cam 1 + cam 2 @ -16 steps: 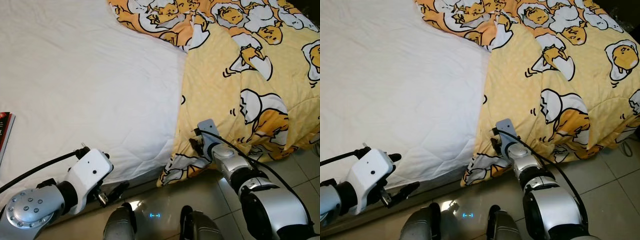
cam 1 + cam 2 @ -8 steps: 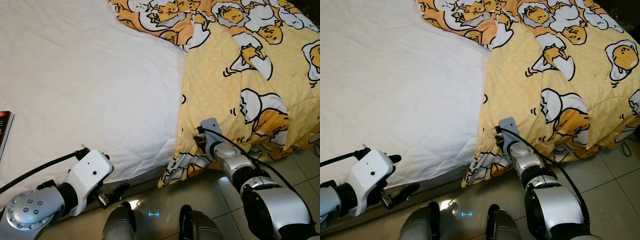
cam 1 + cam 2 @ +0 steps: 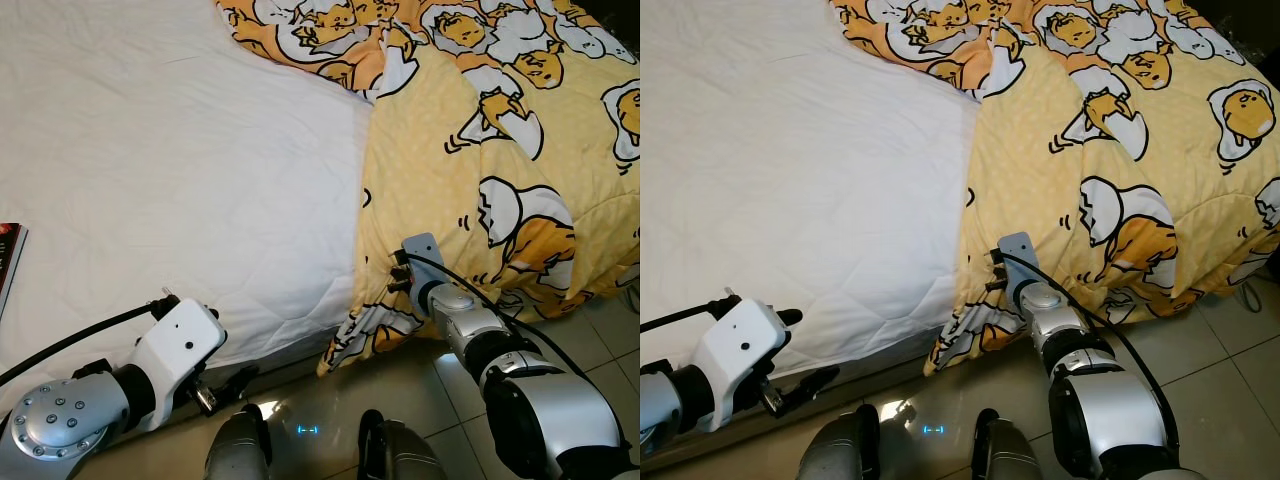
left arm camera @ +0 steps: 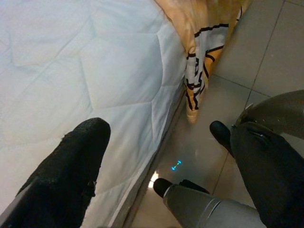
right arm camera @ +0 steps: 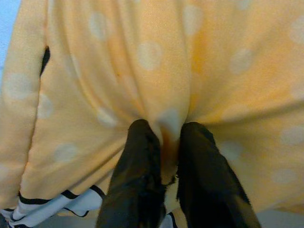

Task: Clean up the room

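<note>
Bedroom: bed (image 3: 180,170), cartoon duvet (image 3: 480,150)

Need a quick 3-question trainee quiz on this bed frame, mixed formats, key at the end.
1. True or false: the right gripper has its fingers pinched on a fold of the yellow duvet.
2. Multiple choice: the left gripper is A) shut on the white sheet, B) open, beside the mattress edge above the tiled floor, C) holding the book.
3. Fill in: the duvet corner near the right gripper hangs over the bed's ____ edge, towards the floor.

Key: 1 true; 2 B; 3 near (the robot's side).
</note>
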Tool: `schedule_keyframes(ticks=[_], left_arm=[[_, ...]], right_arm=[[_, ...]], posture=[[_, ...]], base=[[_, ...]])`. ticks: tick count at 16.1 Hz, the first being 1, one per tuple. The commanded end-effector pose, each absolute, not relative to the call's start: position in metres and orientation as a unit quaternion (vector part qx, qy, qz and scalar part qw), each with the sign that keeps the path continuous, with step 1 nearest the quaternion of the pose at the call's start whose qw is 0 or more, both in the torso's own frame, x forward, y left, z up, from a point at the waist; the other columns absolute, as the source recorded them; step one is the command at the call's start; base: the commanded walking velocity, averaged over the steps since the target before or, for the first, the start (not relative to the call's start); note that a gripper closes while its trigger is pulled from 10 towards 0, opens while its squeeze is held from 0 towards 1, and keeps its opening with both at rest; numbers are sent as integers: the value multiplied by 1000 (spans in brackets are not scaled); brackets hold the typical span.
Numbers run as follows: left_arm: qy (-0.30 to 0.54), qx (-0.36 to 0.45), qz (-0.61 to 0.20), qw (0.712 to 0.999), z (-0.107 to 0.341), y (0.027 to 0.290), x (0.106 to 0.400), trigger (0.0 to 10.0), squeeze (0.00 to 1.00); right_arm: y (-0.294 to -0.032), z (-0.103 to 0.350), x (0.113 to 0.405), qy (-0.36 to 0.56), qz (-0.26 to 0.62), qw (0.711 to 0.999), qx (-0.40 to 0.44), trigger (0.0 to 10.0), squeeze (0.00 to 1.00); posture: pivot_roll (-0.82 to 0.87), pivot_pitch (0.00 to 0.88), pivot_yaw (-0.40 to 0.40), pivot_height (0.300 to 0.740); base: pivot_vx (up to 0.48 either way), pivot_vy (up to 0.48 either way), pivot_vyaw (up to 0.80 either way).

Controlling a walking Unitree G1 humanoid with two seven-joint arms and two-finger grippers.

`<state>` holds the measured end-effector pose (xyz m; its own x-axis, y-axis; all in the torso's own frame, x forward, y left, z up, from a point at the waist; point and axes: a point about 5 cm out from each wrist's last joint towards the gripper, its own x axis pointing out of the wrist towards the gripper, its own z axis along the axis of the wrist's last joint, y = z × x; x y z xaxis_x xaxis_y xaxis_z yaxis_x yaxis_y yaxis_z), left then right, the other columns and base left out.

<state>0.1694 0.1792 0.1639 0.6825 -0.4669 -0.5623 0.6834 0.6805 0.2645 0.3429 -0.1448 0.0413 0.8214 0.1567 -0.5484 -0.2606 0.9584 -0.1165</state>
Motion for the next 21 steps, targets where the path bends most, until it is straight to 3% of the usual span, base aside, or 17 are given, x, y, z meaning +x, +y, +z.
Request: schedule_keyframes(ticks=[1,9,13,15,19,21], left_arm=[[232,236,-322,887,165,180,168,10000,0],[227,236,-305,894,158,186,178,10000,0],[221,192,-306,906,139,180,192,10000,0],[218,190,-301,909,128,178,209,10000,0],[212,207,-290,910,121,174,238,10000,0],[205,214,-297,908,120,172,246,10000,0]], right_arm=[[-146,41,343,280,107,951,-81,0,0],[-139,41,341,269,143,951,-56,0,0],[-132,35,332,254,204,945,-27,0,0],[-134,32,325,245,260,934,-21,0,0],[-151,35,312,235,364,901,-27,0,0],[-163,40,290,233,457,858,-29,0,0]], posture=[[293,258,-30,740],[261,164,-45,740],[129,50,-25,740],[54,0,21,740],[14,0,66,740],[4,0,85,740]], base=[[0,0,0],[0,0,0],[0,0,0],[0,0,0],[0,0,0],[0,0,0]])
